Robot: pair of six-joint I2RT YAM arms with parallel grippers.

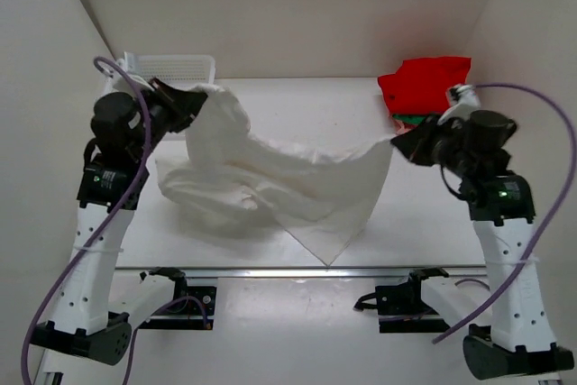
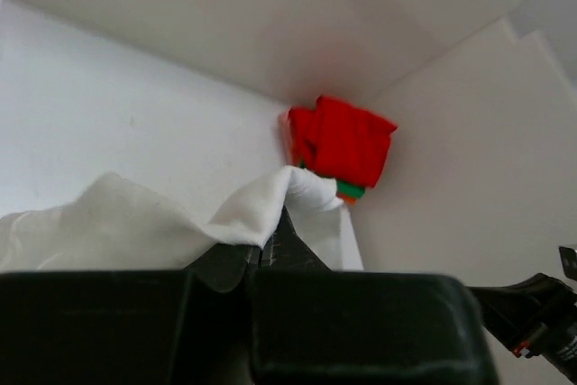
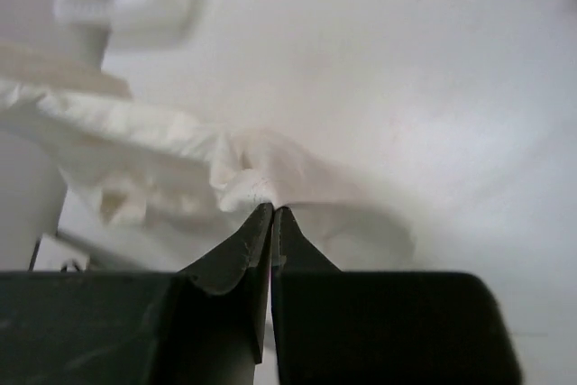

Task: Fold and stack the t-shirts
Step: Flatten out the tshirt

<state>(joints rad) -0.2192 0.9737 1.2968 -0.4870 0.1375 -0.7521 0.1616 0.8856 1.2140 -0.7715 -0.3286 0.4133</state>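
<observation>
We hold the cream shirt [image 1: 270, 173] raised between the left gripper [image 1: 200, 99] and right gripper [image 1: 399, 144], each pinching one edge, so it spreads for folding.

The cream t-shirt [image 1: 270, 178] is looking plain off-white. The red t-shirt [image 1: 424, 83] is showing solid bright red, with a green t-shirt [image 2: 352, 190] and a salmon-orange t-shirt [image 2: 347, 199] edging it. The white basket [image 1: 171, 67] is showing fine mesh; the cables [image 1: 518, 87] are showing purple.
</observation>
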